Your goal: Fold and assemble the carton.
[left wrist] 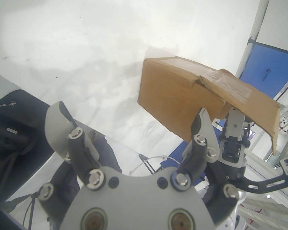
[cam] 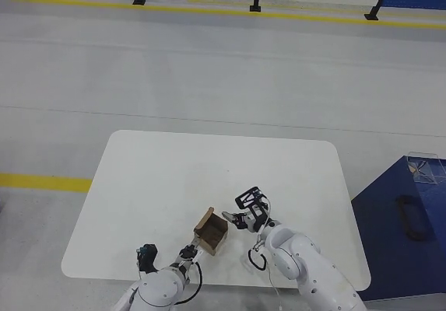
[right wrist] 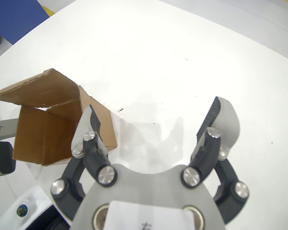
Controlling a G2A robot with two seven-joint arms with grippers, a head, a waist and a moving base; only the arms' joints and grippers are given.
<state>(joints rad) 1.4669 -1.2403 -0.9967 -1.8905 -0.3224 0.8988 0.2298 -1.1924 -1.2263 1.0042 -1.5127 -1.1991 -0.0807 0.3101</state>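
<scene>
A small brown carton [cam: 212, 232] stands near the front edge of the white table [cam: 207, 167], its mouth open and one flap [cam: 205, 218] raised. My left gripper [cam: 187, 253] sits at its near side, open; in the left wrist view one finger [left wrist: 202, 123] is at the carton [left wrist: 168, 96] wall and the taped flap [left wrist: 249, 96] juts out. My right gripper [cam: 243, 208] is open on the carton's other side. In the right wrist view the right gripper [right wrist: 156, 111] has one finger [right wrist: 91, 120] beside the carton [right wrist: 50, 130] wall, and the hollow inside shows.
A blue cabinet [cam: 421, 225] stands off the table's right side with a clear holder [cam: 425, 165] on it. The table's front edge [cam: 207, 278] runs close in front of the carton. White tabletop stretches beyond the carton toward the far side.
</scene>
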